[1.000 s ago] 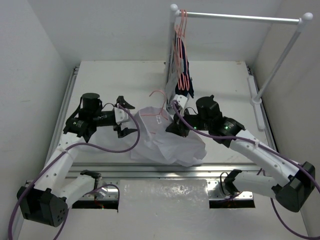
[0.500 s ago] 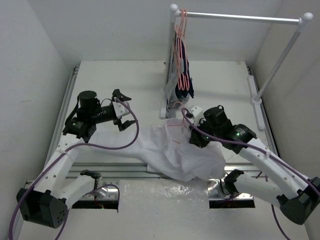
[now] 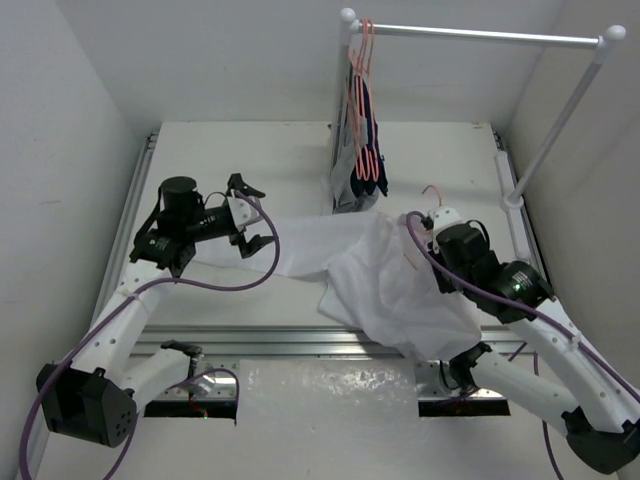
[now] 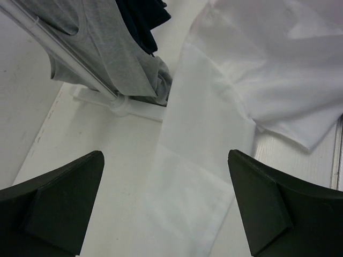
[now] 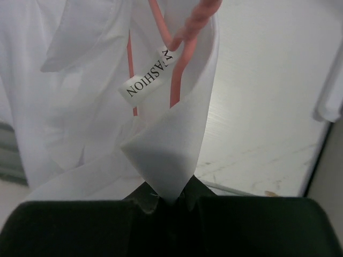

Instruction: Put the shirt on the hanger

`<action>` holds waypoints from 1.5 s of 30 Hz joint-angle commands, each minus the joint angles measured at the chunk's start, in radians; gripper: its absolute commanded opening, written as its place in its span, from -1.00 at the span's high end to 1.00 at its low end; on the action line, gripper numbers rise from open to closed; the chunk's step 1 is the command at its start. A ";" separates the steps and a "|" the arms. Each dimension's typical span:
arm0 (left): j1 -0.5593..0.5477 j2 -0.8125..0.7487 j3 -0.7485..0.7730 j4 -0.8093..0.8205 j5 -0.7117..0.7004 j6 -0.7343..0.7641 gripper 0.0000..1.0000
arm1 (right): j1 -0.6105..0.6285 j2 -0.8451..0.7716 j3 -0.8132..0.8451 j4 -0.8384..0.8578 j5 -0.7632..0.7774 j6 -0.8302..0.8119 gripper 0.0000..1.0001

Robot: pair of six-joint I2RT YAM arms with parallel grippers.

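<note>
At the collar of the shirt [image 5: 80,107], the right jaws are pressed together, pinching a fold of white fabric. The hanger [image 5: 198,19] sits inside that collar, its hook poking out above. Left of the shirt, the left jaws stand spread wide over its sleeve, which lies flat on the surface [image 3: 250,160].
</note>
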 commanded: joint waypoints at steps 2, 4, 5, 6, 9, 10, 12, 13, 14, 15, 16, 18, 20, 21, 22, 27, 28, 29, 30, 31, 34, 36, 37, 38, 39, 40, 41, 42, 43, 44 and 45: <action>-0.008 -0.054 0.045 -0.018 0.025 0.016 -0.99 | -0.045 -0.005 0.070 0.035 0.255 -0.023 1.00; -0.008 -0.062 0.046 -0.034 0.022 0.033 -0.99 | -0.081 0.028 0.117 0.043 0.243 -0.065 1.00; -0.008 -0.065 0.046 -0.045 0.019 0.036 -0.99 | -0.129 0.048 0.139 0.042 0.226 -0.082 1.00; -0.008 -0.066 0.046 -0.045 0.016 0.038 -0.99 | -0.157 0.073 0.177 0.040 0.173 -0.113 1.00; -0.008 -0.066 0.046 -0.045 0.013 0.038 -0.99 | -0.229 0.163 0.220 0.086 0.130 -0.139 1.00; -0.008 -0.066 0.046 -0.040 0.015 0.038 -0.99 | -0.256 0.183 0.231 0.133 0.067 -0.141 1.00; -0.008 -0.062 0.049 -0.026 0.021 0.021 -0.99 | -0.361 0.255 0.289 0.170 -0.008 -0.142 1.00; -0.008 -0.060 0.054 -0.023 0.024 0.018 -0.99 | -0.393 0.278 0.311 0.204 -0.057 -0.145 1.00; -0.008 -0.060 0.057 -0.028 0.025 0.017 -0.99 | -0.448 0.318 0.334 0.221 -0.074 -0.148 1.00; -0.008 -0.060 0.062 -0.032 0.025 0.021 -0.99 | -0.471 0.332 0.378 0.236 -0.093 -0.156 1.00; -0.008 -0.060 0.066 -0.043 0.025 0.024 -0.99 | -0.499 0.346 0.401 0.265 -0.122 -0.158 1.00; -0.008 -0.062 0.074 -0.055 0.013 0.041 -0.99 | -0.574 0.375 0.468 0.305 -0.146 -0.162 1.00; -0.008 -0.060 0.078 -0.062 -0.001 0.046 -0.99 | -0.632 0.415 0.552 0.321 -0.166 -0.161 1.00; -0.008 -0.060 0.080 -0.063 -0.002 0.046 -0.99 | -0.651 0.433 0.587 0.324 -0.163 -0.162 1.00; -0.008 -0.057 0.078 -0.060 -0.001 0.046 -0.99 | -0.663 0.449 0.616 0.324 -0.157 -0.162 1.00; -0.008 -0.054 0.074 -0.051 0.007 0.038 -0.99 | -0.668 0.536 0.811 0.301 -0.123 -0.193 1.00; -0.008 -0.052 0.074 -0.048 0.007 0.038 -0.99 | -0.666 0.539 0.826 0.299 -0.123 -0.198 1.00; -0.008 -0.052 0.074 -0.048 0.002 0.038 -0.99 | -0.668 0.541 0.855 0.301 -0.120 -0.204 1.00; -0.008 -0.049 0.075 -0.046 0.001 0.038 -0.99 | -0.668 0.545 0.869 0.309 -0.120 -0.208 1.00; -0.008 -0.048 0.077 -0.043 -0.001 0.035 -0.99 | -0.666 0.547 0.893 0.313 -0.122 -0.211 1.00; -0.008 -0.049 0.077 -0.045 0.001 0.033 -0.99 | -0.668 0.567 0.952 0.329 -0.107 -0.248 1.00; -0.008 -0.051 0.077 -0.049 -0.001 0.033 -0.99 | -0.668 0.593 0.982 0.338 -0.079 -0.283 1.00; -0.008 -0.051 0.075 -0.049 -0.002 0.035 -0.99 | -0.669 0.598 0.995 0.364 -0.071 -0.297 1.00; -0.008 -0.051 0.074 -0.048 -0.004 0.035 -0.99 | -0.669 0.602 0.992 0.378 -0.068 -0.300 1.00; -0.007 -0.052 0.071 -0.046 -0.004 0.035 -0.99 | -0.672 0.607 0.989 0.391 -0.076 -0.302 1.00; -0.008 -0.052 0.069 -0.042 -0.005 0.030 -0.99 | -0.674 0.617 0.983 0.404 -0.087 -0.302 1.00; -0.008 -0.054 0.062 -0.037 -0.007 0.027 -0.99 | -0.674 0.625 0.981 0.422 -0.100 -0.300 1.00; -0.008 -0.055 0.057 -0.031 -0.005 0.026 -0.99 | -0.675 0.633 0.980 0.430 -0.111 -0.299 1.00; -0.008 -0.057 0.052 -0.029 -0.008 0.026 -0.99 | -0.675 0.647 0.977 0.437 -0.114 -0.294 1.00; -0.008 -0.058 0.045 -0.026 -0.008 0.027 -0.99 | -0.677 0.651 0.972 0.454 -0.120 -0.293 1.00; -0.008 -0.062 0.040 -0.026 -0.010 0.030 -0.99 | -0.683 0.654 0.967 0.465 -0.134 -0.290 1.00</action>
